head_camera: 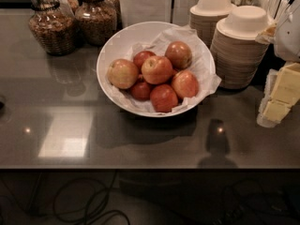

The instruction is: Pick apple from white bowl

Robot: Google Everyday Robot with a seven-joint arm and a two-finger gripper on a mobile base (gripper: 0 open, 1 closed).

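Observation:
The white bowl (117, 43) is wide and shallow, lined with crumpled white paper, and stands at the middle back of the dark counter. Several apples lie in it. The apple (157, 69) is orange-red with a yellowish blush and sits on top at the centre of the pile. A paler yellow-pink apple (123, 73) lies at its left and small dark red apples (142, 58) lie behind and below it. A white shape at the right edge looks like my gripper (287, 32); it is well to the right of the bowl and holds nothing that I can see.
Two stacks of small beige paper bowls (241, 46) stand right of the bowl. Two glass jars (52, 25) stand at the back left. The pale yellow fingers of my gripper are at the right edge, above the counter. The counter's front edge runs across below, with cables on the floor.

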